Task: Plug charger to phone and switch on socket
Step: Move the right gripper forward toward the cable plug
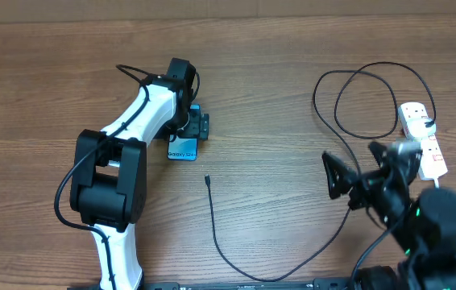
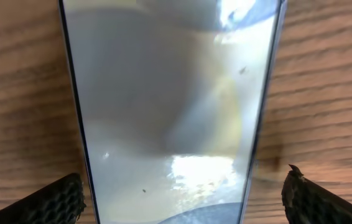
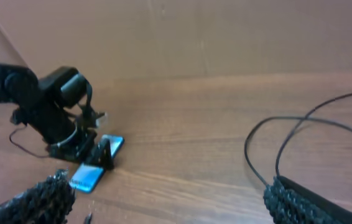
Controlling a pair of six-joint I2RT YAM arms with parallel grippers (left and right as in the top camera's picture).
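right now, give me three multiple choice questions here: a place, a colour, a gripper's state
1. Where is the charger tip? A: on the table, apart from the phone. B: in the phone's port. C: hanging off the table edge.
2. What colour is the socket? A: black. B: blue. C: white.
3. How is the left gripper? A: shut on the charger tip. B: open, straddling the phone. C: shut on the socket.
Answers: 1 A, bare wood shows between tip and phone; 2 C, it lies white at the right; 3 B, its fingers flank the phone with a gap.
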